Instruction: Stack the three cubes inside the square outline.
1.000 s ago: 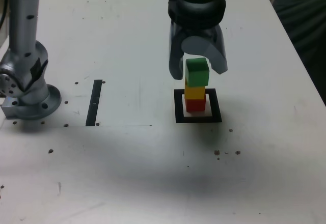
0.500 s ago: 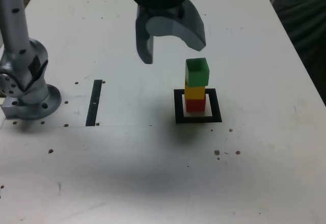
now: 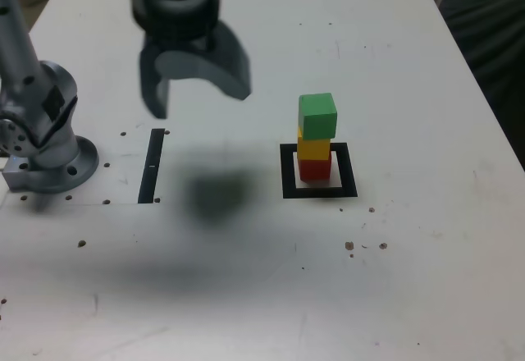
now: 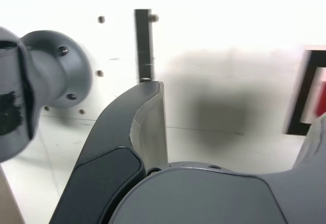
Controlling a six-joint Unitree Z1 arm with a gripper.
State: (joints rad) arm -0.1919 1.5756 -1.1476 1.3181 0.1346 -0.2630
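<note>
Jaws: the gripper (image 3: 195, 90) hangs above the tabletop with jaws spread wide, nothing between them, touching nothing.
Stack: green cube (image 3: 317, 116) on yellow cube (image 3: 313, 147) on red cube (image 3: 313, 169), sitting inside the square outline (image 3: 287, 172), well off to the exterior view's right of the gripper.
Tabletop: white (image 3: 246, 279), a bit scuffed, small dark screw holes, one black strip (image 3: 152, 166) between the arm base (image 3: 45, 143) and the outline.
Shadow: fuzzy dark blob just right of the strip.
Room: dark past the tabletop's right edge, can't make out much.
</note>
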